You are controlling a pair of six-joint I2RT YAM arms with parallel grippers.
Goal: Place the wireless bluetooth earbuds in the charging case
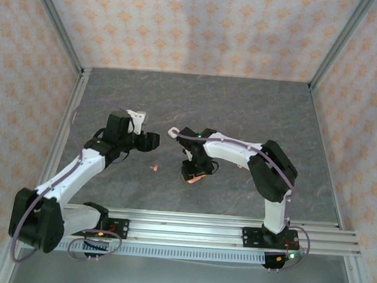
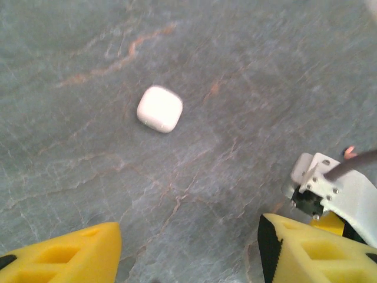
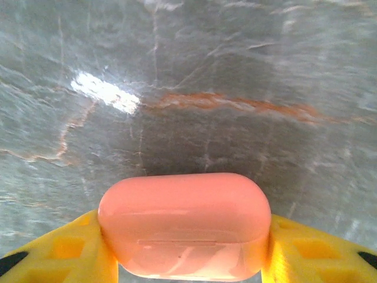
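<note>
A coral-pink charging case (image 3: 184, 221), lid closed, sits between the yellow fingers (image 3: 88, 253) of my right gripper (image 3: 185, 250), which press on both of its ends. From above, that gripper (image 1: 194, 175) holds the case low over the table's middle. One tiny coral-pink earbud (image 1: 153, 168) lies on the table just left of it. A white closed charging case (image 2: 159, 109) rests on the table ahead of my left gripper (image 2: 188, 247), whose jaws stand open with bare table between them. From above, the left gripper (image 1: 152, 141) hovers left of centre.
The grey marbled table (image 1: 243, 106) is walled by patterned panels on three sides. The right arm's white wrist bracket (image 2: 330, 191) sits close to my left gripper's right finger. A metal rail (image 1: 202, 230) carrying the arm bases runs along the near edge.
</note>
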